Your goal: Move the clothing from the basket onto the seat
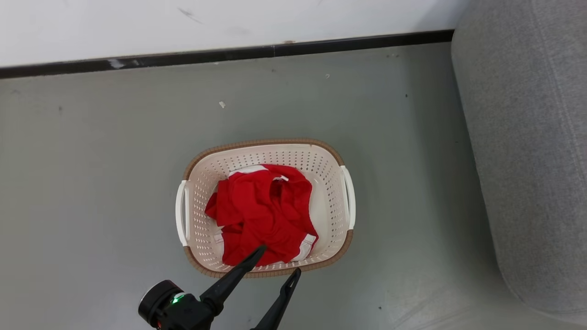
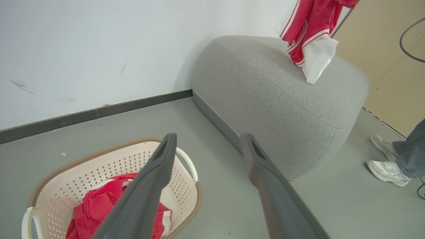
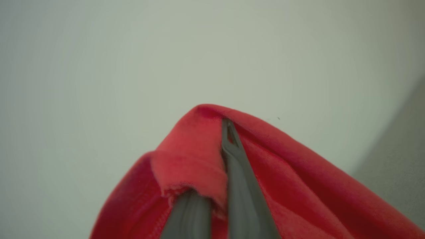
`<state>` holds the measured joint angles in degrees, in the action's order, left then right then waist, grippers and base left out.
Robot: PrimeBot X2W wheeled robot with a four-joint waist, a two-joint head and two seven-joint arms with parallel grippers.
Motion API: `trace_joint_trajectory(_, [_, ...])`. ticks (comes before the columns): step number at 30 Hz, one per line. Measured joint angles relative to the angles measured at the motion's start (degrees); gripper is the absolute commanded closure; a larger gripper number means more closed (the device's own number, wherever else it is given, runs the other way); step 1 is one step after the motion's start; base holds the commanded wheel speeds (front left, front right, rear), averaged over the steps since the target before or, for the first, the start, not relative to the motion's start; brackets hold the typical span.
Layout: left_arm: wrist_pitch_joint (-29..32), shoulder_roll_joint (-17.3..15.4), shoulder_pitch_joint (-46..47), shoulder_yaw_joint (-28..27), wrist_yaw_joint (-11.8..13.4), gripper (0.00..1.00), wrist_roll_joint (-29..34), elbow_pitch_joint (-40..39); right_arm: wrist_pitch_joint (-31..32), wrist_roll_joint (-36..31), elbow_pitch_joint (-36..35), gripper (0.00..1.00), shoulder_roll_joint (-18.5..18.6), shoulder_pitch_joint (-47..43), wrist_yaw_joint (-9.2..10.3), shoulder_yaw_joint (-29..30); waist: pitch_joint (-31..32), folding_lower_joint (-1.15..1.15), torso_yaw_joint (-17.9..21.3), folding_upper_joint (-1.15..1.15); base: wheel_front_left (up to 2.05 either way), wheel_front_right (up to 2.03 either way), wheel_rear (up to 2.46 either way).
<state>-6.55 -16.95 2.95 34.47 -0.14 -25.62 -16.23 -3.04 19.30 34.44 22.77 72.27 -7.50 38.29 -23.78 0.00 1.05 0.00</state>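
Head view: red clothing (image 1: 261,211) lies crumpled in the basket (image 1: 202,183), which stands on the grey floor (image 1: 91,183), with the seat (image 1: 527,137) well apart to its right. The left end effector (image 1: 280,259) hovers over the basket's near rim, jaws spread wide and holding nothing, one fingertip above the pile's edge. In the left wrist view another red garment (image 2: 305,30) with white trim hangs over the seat's top; whether its lowest white fold touches the upholstery cannot be told. The right end effector (image 3: 226,127) is clamped tight on a fold of red fabric, evidently that same garment. A person's shoes (image 2: 386,169) stand on the floor beyond the seat's end. The step in hand appears to be laying the held garment down. It is best lowered until most of the cloth rests on the flat top, away from the rounded edge, before the jaws part, or it may slide to the floor. The left arm looks placed to take the pile next, pinching a raised fold rather than the basket wall.
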Motion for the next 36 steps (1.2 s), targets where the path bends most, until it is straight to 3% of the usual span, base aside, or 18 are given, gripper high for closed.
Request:
trace_joint_trajectory(10, [0.01,-1.03,0.24,-0.8,-0.01,0.0,0.07,-1.11,-3.55,-6.49,-4.31,1.0,6.38,9.07,0.01,2.16,-3.14,0.0,-1.2,0.0,0.0,0.0,0.0])
trace_joint_trajectory(19, [1.48,-1.92,1.24,-0.99,-0.03,0.0,0.07,-1.97,-3.26,-11.45,-0.27,1.0,4.93,5.25,0.0,3.92,-6.63,0.0,-1.09,0.0,0.0,0.0,0.0])
trace_joint_trajectory(36, [1.94,-2.54,4.74,-2.63,-0.01,0.0,1.23,-3.48,-1.07,-15.9,8.33,1.0,0.96,0.13,0.0,13.21,-13.07,0.0,0.56,0.0,0.0,0.0,0.0])
